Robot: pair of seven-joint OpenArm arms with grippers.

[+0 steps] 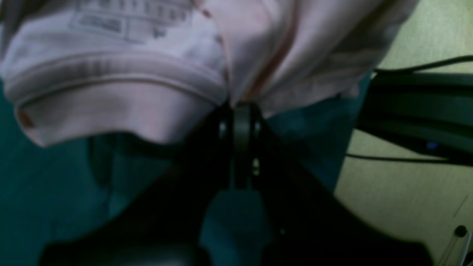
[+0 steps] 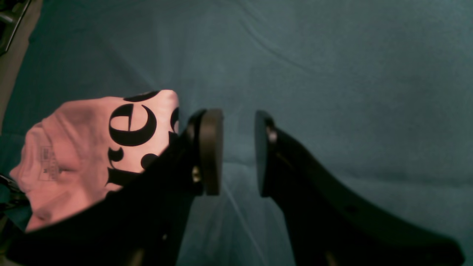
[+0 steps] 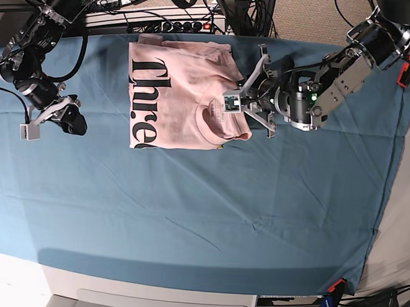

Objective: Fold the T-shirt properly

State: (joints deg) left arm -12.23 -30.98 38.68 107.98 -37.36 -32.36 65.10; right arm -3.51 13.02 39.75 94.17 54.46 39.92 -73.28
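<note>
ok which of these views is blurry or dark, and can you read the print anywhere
Left wrist view: soft and dim, the T-shirt smeared, its label print unreadable, the left gripper near black. Right wrist view: sharper, with a large "e" clear on the shirt, but the right gripper is a dark silhouette. Base view: evenly lit and crisp, the lettering legible, with slight bending at the cloth edges.

I count one T-shirt (image 3: 180, 92), pinched at its edge between my left gripper's (image 1: 242, 111) closed jaws. One teal table cloth (image 3: 203, 207) lies beneath both. I have two grippers; my right gripper (image 2: 238, 151) has nothing between its parted jaws.
</note>
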